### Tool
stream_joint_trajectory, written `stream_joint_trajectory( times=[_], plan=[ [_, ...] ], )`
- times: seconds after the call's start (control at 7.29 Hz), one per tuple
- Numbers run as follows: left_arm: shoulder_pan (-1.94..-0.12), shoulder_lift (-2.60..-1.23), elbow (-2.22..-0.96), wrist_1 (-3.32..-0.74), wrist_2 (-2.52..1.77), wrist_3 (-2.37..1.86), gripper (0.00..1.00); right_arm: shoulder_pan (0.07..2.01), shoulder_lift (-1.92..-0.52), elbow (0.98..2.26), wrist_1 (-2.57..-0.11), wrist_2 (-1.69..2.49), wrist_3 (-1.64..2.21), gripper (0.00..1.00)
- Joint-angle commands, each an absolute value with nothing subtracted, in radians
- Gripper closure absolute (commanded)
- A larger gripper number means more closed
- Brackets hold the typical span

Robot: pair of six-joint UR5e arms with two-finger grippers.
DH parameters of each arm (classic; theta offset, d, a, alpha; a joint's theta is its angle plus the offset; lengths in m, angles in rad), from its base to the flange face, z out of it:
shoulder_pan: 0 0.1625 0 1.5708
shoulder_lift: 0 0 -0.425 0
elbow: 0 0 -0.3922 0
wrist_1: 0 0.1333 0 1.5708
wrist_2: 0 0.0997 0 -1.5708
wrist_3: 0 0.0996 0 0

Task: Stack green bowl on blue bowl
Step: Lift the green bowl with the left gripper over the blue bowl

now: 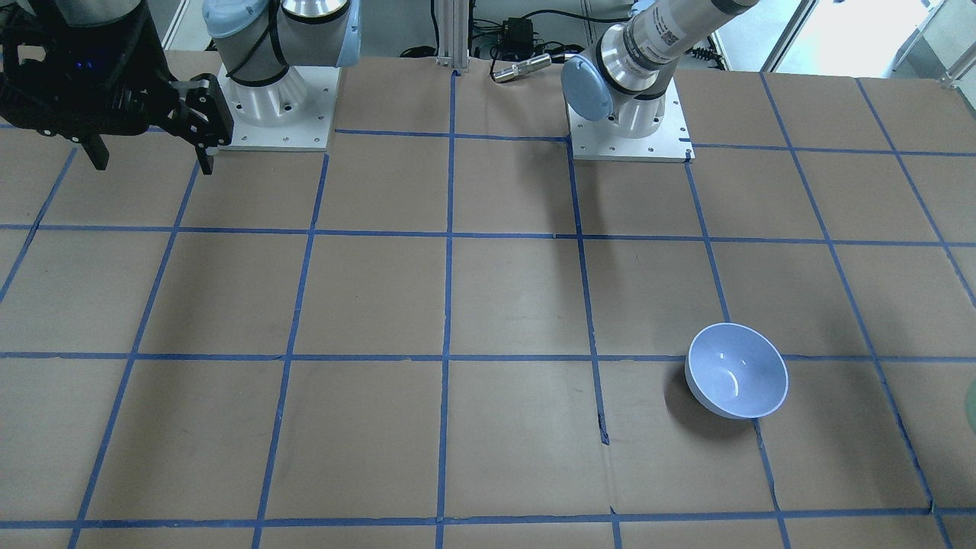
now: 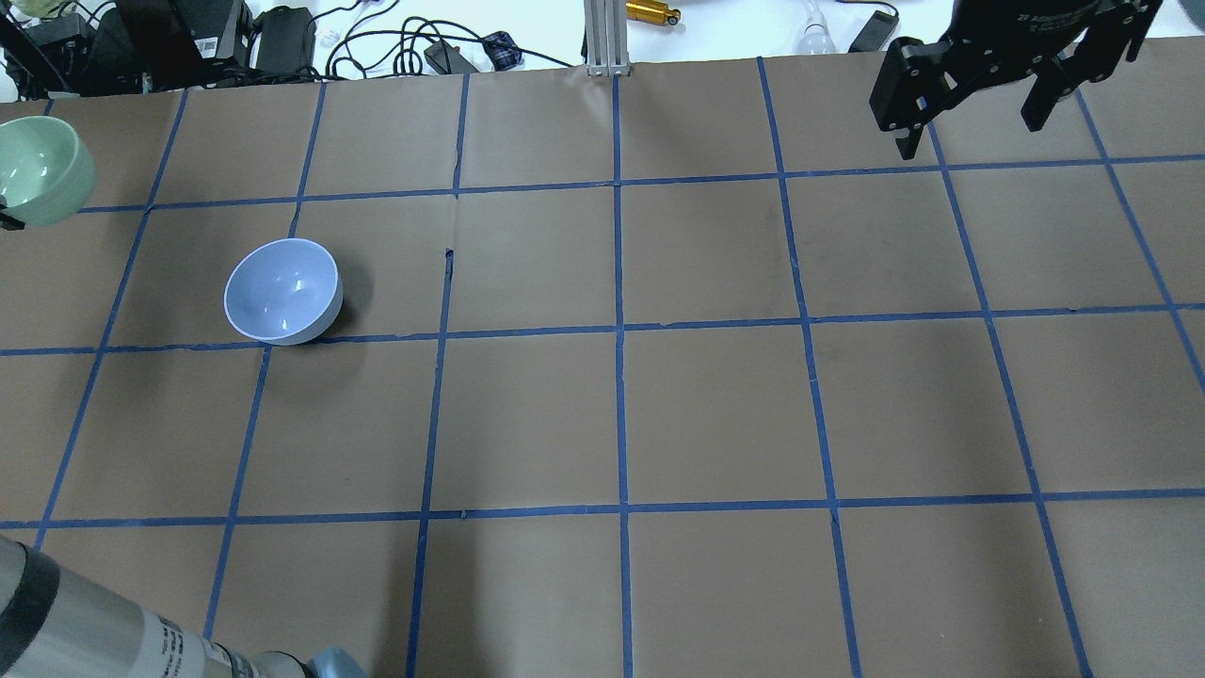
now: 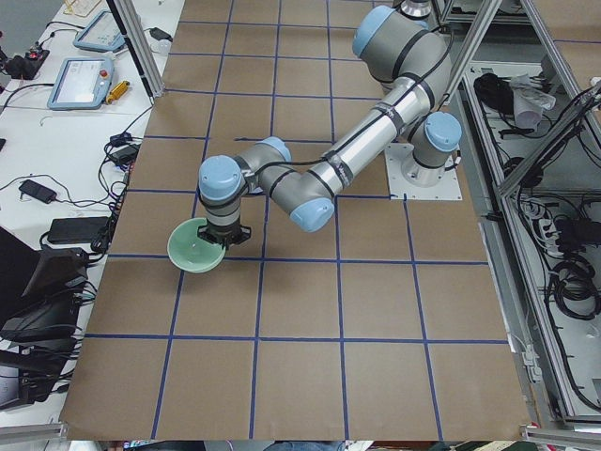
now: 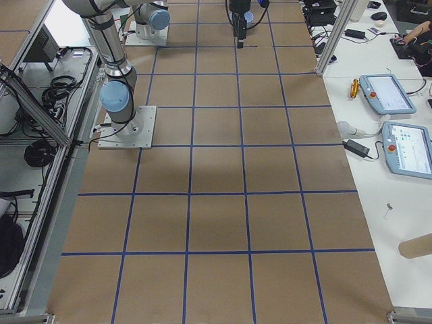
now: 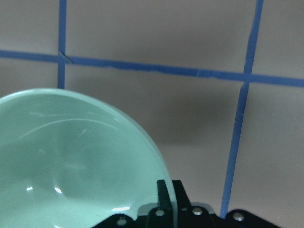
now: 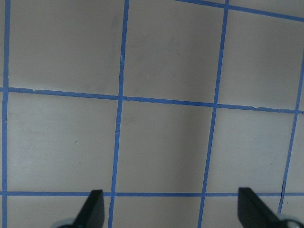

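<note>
The green bowl is at the far left edge of the overhead view, and its mint inside fills the lower left of the left wrist view. My left gripper is shut on its rim, one finger inside the bowl, and holds it above the table. The blue bowl stands upright and empty on the table, to the right of the green bowl and nearer me; it also shows in the front view. My right gripper is open and empty, high over the far right.
The brown table top carries a blue tape grid. Cables and power bricks and an aluminium post line the far edge. The arm bases stand on my side. Teach pendants lie on a side bench.
</note>
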State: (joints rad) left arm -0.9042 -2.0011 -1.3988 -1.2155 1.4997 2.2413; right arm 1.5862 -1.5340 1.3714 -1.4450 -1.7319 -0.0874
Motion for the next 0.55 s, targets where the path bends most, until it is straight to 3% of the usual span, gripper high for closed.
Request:
stream_joint_trajectory(
  times=[0.0, 0.41],
  plan=[
    [-1.032, -1.877, -1.547, -1.216, 1.505, 2.183, 1.00, 1.586, -1.534, 1.371, -1.445, -1.732, -0.087, 0.00],
    [-1.149, -1.767, -1.731, -1.215, 1.503, 2.071, 1.00, 1.586, -1.534, 1.371, -1.445, -1.732, -0.087, 0.00]
  ],
)
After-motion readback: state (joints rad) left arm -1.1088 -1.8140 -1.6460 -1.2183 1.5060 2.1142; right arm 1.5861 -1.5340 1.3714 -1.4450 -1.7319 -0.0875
